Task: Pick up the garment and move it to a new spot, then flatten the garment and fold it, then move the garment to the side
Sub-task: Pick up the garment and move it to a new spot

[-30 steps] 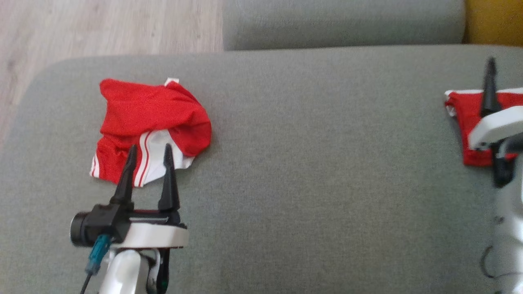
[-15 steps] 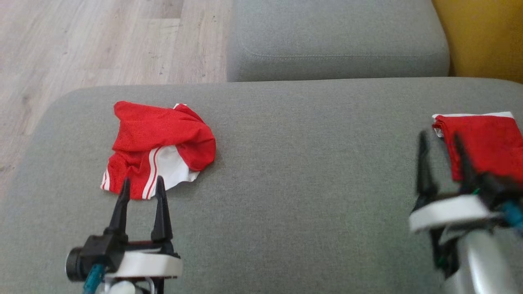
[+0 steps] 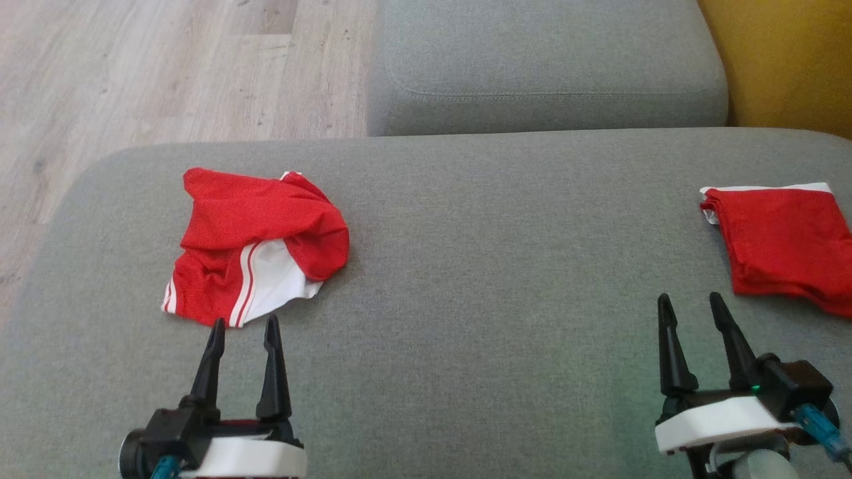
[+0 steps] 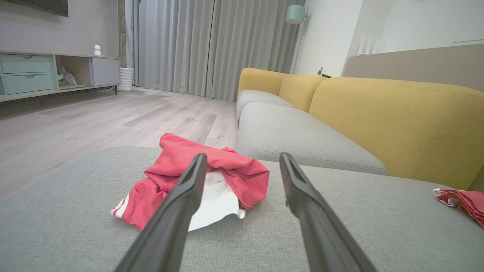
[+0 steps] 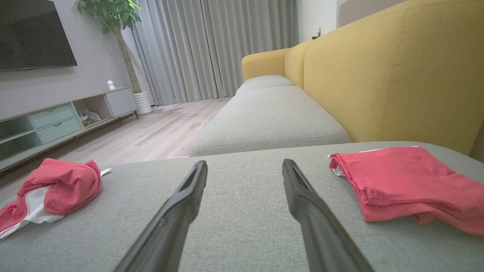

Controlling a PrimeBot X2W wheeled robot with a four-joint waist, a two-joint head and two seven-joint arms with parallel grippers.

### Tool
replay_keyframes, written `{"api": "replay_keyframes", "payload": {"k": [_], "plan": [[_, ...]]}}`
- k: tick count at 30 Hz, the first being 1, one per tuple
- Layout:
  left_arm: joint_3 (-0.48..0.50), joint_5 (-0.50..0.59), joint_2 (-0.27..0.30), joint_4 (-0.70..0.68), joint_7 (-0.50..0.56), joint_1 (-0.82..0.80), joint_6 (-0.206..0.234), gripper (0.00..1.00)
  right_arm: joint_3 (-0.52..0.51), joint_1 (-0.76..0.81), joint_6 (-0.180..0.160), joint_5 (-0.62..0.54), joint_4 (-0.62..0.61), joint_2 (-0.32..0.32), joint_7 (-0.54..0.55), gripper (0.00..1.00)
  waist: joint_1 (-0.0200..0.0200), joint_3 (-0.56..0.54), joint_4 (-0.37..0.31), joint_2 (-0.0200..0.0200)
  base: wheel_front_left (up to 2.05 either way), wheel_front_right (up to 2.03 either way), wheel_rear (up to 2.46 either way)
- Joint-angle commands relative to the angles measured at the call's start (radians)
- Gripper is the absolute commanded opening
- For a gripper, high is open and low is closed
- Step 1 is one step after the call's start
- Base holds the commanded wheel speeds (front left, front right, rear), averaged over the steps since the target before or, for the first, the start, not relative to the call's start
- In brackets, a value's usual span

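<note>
The crumpled garment (image 3: 256, 246) is found just ahead of the left end effector (image 3: 244, 322), which is spread wide and empty. A folded garment (image 3: 785, 246) is laid ahead-right of the right end effector (image 3: 689, 299), likewise wide and empty, on the sofa (image 3: 499, 266).
</note>
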Motion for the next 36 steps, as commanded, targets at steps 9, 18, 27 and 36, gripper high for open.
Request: {"api": "replay_keyframes", "payload": {"k": [9,18,27,36], "plan": [[0.028,0.004,0.003,-0.043,-0.005,-0.036,0.007,1.0,0.015,-0.032,-0.001,0.012,-0.052,-0.008,-0.014,1.0,0.0001,0.005,-0.002,-0.0001,0.0,0.0,0.0],[0.039,0.015,0.003,-0.027,-0.005,-0.037,0.003,1.0,0.08,-0.019,-0.001,0.015,-0.06,-0.008,-0.014,1.0,0.0001,-0.014,0.063,-0.0001,0.0,0.0,0.0],[0.076,0.042,0.003,-0.02,-0.005,-0.014,-0.007,1.0,0.186,0.004,-0.001,0.051,-0.053,-0.008,-0.014,1.0,0.0001,-0.056,0.188,-0.0001,0.0,0.0,0.0],[0.109,0.068,0.003,-0.022,-0.005,0.0,-0.032,1.0,0.228,0.017,-0.001,0.079,-0.044,-0.008,-0.014,1.0,0.0001,-0.066,0.276,-0.0001,0.0,0.0,0.0]]}}
